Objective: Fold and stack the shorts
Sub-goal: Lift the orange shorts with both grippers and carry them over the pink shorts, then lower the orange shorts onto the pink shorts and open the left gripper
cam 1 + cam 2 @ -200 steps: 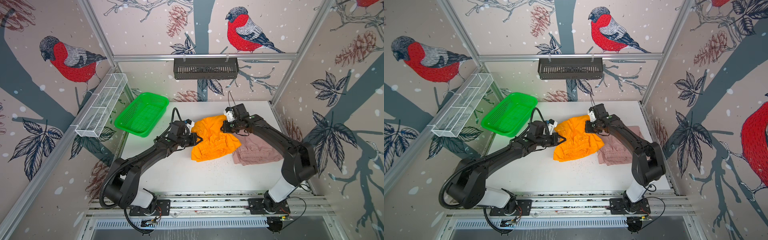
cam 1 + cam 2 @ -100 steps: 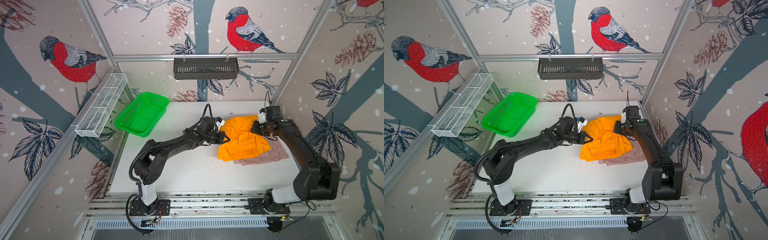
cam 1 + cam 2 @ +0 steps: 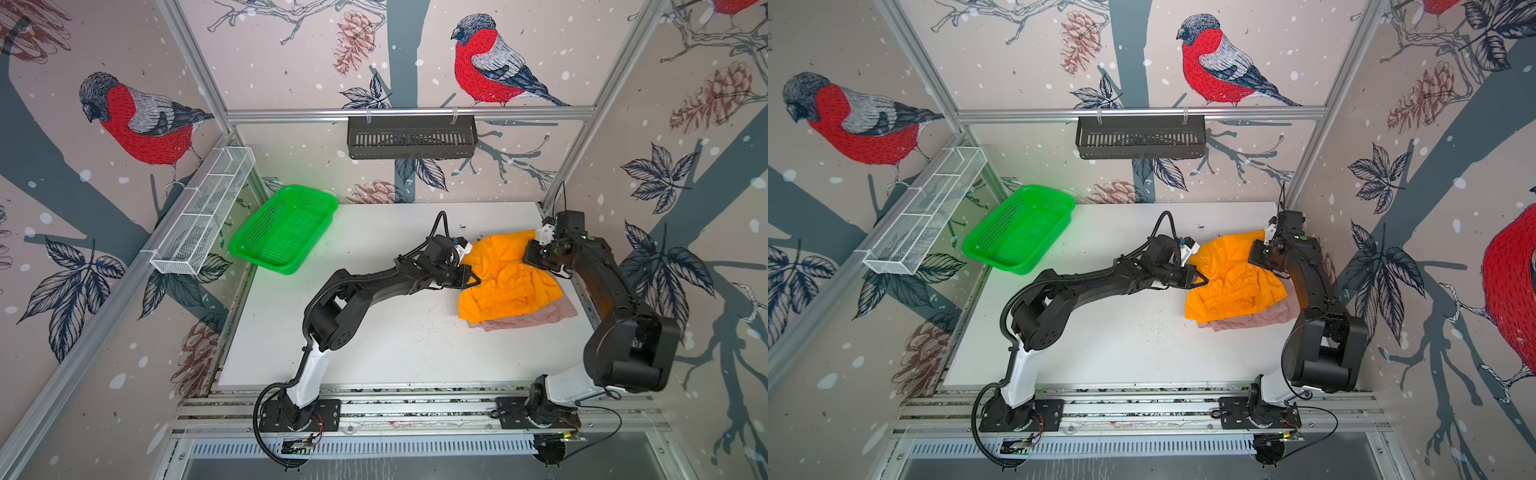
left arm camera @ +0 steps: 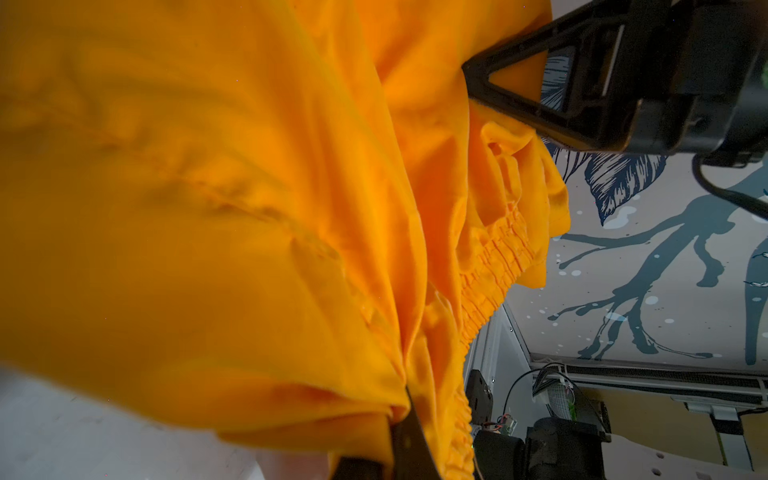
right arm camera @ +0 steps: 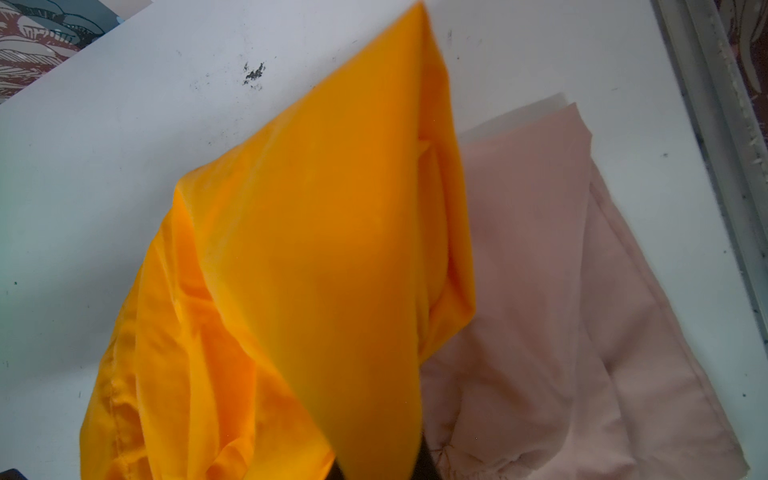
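Left hand [image 3: 473,277] and right hand [image 3: 529,254] both clamped on the orange shorts [image 3: 505,282], one per side, long axis running hand to hand. Pink shorts [image 3: 555,312] lie on the surface [image 3: 395,332] directly beneath, sticking out nearside. Likely straight down, small shift toward the right arm.

On the desk [image 3: 395,340], the upper shorts [image 3: 503,282] lie partly over the lower shorts [image 3: 552,312] at three o'clock, the basket [image 3: 262,259] well apart at ten o'clock.

Bright, even light
Soft shadows on the desk [image 3: 395,332]; top views bow at edges; wrist views blur the orange shorts [image 4: 208,208].
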Tool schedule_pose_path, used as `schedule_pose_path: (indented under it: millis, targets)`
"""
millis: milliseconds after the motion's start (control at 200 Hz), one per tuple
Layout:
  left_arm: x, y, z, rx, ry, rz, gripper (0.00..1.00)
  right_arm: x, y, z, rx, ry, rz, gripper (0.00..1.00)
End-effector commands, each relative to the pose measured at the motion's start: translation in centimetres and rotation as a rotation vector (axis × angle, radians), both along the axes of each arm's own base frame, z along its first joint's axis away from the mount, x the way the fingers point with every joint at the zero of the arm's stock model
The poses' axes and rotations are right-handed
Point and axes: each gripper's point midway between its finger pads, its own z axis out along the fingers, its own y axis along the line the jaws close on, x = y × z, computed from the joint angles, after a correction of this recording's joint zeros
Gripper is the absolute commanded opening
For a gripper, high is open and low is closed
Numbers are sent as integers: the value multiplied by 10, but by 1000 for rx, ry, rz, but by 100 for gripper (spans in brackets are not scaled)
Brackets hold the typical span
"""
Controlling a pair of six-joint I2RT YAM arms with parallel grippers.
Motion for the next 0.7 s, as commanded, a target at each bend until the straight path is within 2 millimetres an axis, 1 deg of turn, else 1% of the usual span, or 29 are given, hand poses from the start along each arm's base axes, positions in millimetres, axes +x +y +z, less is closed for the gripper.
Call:
schedule_pose_path:
  millis: [0,135,160,235,275,335,340,350,380,400,430,440,450,475,515,580,645,695]
  targets:
    - [-6,-7,-6,3,-1,-43,0,14,-9,-3,-22,-43,6,2]
    - [-2,-4,-29,62,-16,-35,0,14,-22,-30,-38,-9,-29,3]
    - [0,-3,-32,71,-26,-29,0,14,-25,-36,-48,-5,-39,6]
    - [7,1,-45,107,-42,-4,0,11,-36,-53,-68,14,-70,23]
    - [10,3,-50,124,-43,7,14,10,-41,-61,-76,24,-79,34]
    - [14,8,-55,137,-43,20,45,11,-46,-67,-88,23,-86,50]
    - [14,9,-55,137,-44,22,47,11,-46,-67,-89,22,-87,51]
    - [15,10,-56,140,-44,26,53,12,-47,-67,-89,20,-91,53]
    - [17,13,-56,147,-46,38,69,15,-48,-65,-86,10,-96,57]
    - [18,15,-56,152,-49,44,77,16,-49,-62,-87,1,-100,60]
    - [21,18,-56,161,-54,57,87,19,-52,-56,-94,-10,-115,61]
    - [22,19,-55,162,-58,60,93,21,-53,-53,-99,-18,-122,62]
    - [23,20,-54,162,-60,64,97,21,-55,-51,-103,-21,-128,63]
    - [25,22,-51,165,-67,70,98,24,-56,-44,-112,-38,-138,65]
    - [30,26,-45,173,-79,85,98,27,-60,-32,-125,-62,-155,71]
    - [38,36,-36,192,-108,125,98,27,-63,-12,-146,-80,-175,73]
    - [48,52,-28,215,-125,176,98,24,-60,5,-183,-82,-181,77]
    - [54,66,-23,224,-125,206,98,20,-53,17,-216,-88,-180,80]
